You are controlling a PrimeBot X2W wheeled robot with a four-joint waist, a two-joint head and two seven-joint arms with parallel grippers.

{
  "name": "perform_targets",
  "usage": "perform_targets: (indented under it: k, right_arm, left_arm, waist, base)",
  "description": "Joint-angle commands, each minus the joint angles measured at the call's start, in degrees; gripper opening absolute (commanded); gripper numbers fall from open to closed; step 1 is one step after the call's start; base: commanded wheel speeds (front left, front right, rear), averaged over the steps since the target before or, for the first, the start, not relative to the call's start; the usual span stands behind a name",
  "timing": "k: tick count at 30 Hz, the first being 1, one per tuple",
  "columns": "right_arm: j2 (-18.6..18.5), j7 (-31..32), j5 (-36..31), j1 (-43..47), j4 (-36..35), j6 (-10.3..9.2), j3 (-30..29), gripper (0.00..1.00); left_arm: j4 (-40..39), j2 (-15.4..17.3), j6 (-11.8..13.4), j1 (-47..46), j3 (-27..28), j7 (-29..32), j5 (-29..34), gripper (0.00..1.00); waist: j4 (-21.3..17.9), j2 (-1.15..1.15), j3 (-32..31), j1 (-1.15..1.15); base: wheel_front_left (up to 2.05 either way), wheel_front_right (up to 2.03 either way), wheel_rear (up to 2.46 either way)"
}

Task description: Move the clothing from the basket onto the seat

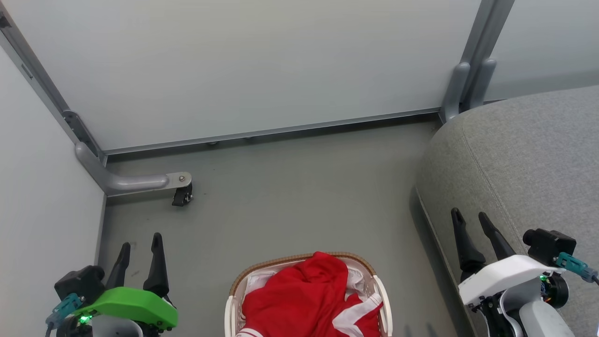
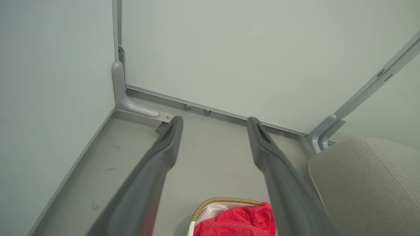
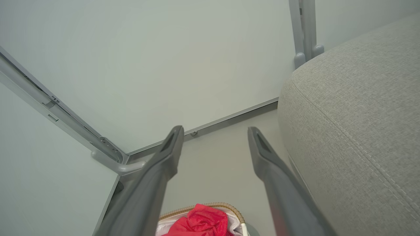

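Red clothing (image 1: 304, 295) in basket (image 1: 276, 260), between left fingers (image 1: 157, 264) and right fingers (image 1: 463, 243).

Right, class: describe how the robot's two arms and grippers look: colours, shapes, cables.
Left gripper: two long, dark, tapered fingers on a bright green shell. Right gripper: matching fingers on a white shell. Each wrist carries a black block and teal cable plug.

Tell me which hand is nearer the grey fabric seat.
Right. The right hand hovers at the edge of the grey fabric seat; the left hand is across the floor, beyond the cream perforated basket.
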Motion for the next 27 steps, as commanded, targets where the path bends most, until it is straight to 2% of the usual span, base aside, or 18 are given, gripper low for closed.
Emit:
perform_targets:
  k: [1, 27]
  right_arm:
    - [-0.1, -0.7, -2.0, 0.3, -0.6, 0.02, -0.2, 1.00]
    - [1.2, -4.1, -16.2, 1.5, 0.4, 0.03, -0.8, 1.00]
  left_arm:
    - [-0.4, 0.3, 0.1, 0.2, -0.1, -0.6, 2.1, 1.00]
    - [-1.9, -0.9, -0.4, 2.0, -0.5, -4.0, 14.8, 1.00]
  waist:
    - [0.0, 0.00, 0.0, 0.00]
    - [-0.2, 0.00, 0.1, 0.00]
  base:
    - [0.00, 0.00, 0.00]
    - [0.00, 0.00, 0.00]
